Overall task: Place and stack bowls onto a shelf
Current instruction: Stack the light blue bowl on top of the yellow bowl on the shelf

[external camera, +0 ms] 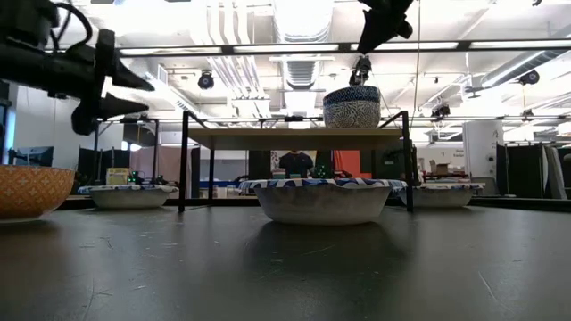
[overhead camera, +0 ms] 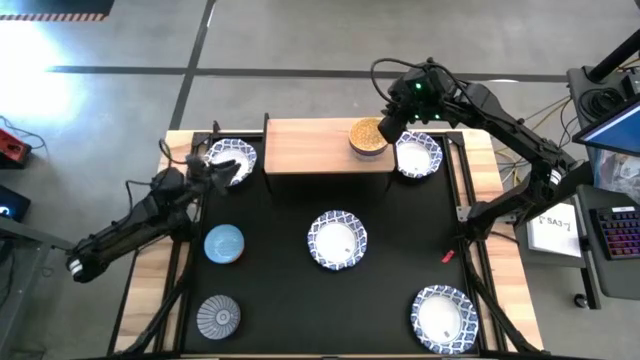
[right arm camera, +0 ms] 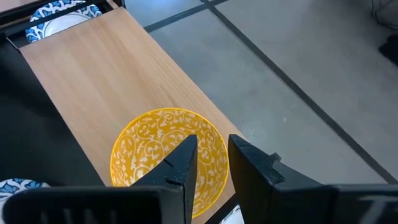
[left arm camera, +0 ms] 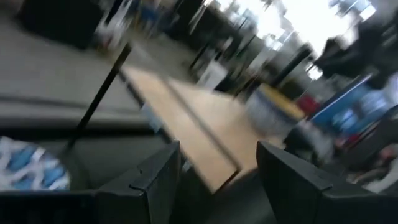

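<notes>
The shelf [overhead camera: 320,147] stands at the table's far edge. A golden yellow bowl [overhead camera: 368,136] sits on the right end of its wooden top and shows a blue-patterned outer wall [external camera: 351,107] in the low view. My right gripper [right arm camera: 211,152] hovers just above this bowl's inside, fingers a narrow gap apart. My left gripper [overhead camera: 226,170] is open and raised above a white bowl [overhead camera: 232,158] left of the shelf. Further white bowls rest on the table right of the shelf [overhead camera: 418,155], at the centre [overhead camera: 337,241] and near right [overhead camera: 443,318]. The red bowl does not show.
A blue bowl [overhead camera: 224,243] and a grey patterned bowl [overhead camera: 218,316] sit on the table's left side. At the low view's left edge is a small bowl with an orange-patterned wall [external camera: 31,191]. The left part of the shelf's top [right arm camera: 106,74] is bare wood.
</notes>
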Motion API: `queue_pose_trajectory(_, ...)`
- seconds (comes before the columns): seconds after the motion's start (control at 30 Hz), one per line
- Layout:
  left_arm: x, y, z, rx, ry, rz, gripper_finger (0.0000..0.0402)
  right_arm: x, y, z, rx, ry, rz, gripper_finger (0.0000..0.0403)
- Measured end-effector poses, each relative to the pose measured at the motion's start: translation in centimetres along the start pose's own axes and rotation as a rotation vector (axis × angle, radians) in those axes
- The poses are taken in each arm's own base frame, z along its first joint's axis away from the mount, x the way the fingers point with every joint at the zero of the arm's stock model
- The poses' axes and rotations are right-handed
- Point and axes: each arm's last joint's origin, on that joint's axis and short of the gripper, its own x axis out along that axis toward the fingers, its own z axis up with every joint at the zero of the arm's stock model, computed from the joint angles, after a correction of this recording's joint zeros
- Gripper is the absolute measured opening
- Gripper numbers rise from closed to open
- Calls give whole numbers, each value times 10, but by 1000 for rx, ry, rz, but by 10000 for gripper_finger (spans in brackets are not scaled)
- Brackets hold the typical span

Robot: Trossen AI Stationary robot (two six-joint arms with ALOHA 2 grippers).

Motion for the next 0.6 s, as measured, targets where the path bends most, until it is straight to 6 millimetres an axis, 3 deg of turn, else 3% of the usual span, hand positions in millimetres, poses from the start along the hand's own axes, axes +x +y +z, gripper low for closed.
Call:
queue_pose_trajectory(0.3, 3, -14, -2, -103, 349, -87, 195, 0, 0, 0, 14, 1, 0, 80)
queue_pose_trajectory(0.6, 8, -28, -22, -208, 524, -93, 195, 0, 0, 0, 13, 1, 0, 86)
